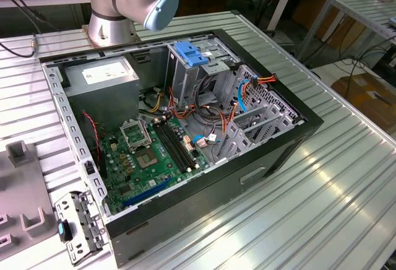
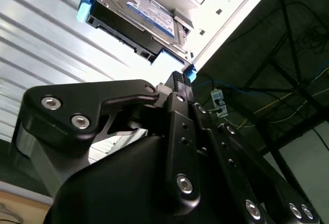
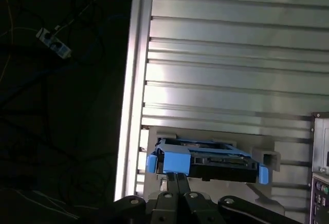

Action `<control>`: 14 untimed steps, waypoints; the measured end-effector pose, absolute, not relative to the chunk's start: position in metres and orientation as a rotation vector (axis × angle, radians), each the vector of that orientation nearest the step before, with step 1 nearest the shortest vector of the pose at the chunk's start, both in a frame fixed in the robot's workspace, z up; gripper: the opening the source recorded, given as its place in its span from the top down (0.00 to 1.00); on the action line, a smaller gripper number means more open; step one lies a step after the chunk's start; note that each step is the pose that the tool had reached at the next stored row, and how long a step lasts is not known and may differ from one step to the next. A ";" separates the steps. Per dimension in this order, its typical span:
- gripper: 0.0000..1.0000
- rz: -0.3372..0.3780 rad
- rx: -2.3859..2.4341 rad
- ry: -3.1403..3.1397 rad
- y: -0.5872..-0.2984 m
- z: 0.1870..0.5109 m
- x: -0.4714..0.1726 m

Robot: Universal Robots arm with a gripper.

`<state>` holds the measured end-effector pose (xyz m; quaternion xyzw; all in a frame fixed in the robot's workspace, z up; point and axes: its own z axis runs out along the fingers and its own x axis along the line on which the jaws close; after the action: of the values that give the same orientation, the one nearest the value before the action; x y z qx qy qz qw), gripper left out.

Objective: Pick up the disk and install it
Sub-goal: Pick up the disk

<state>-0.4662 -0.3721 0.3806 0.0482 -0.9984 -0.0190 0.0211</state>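
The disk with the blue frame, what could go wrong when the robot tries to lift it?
The disk lies close to the table's edge; if the gripper slips, it might fall off. Inside the computer case, loose cables crowd the bays, so the disk could snag going in.

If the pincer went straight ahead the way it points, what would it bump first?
Most likely the disk, right ahead of the pincer in both wrist views; how near is unclear.
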 end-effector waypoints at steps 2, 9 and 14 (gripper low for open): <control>0.89 -0.058 0.211 -3.091 -0.372 0.381 -0.466; 0.89 -0.055 0.372 -3.074 -0.372 0.381 -0.466; 0.89 -0.052 0.502 -3.054 -0.372 0.381 -0.466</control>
<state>-0.4661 -0.3721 0.3806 0.1621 -0.9864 -0.0167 0.0232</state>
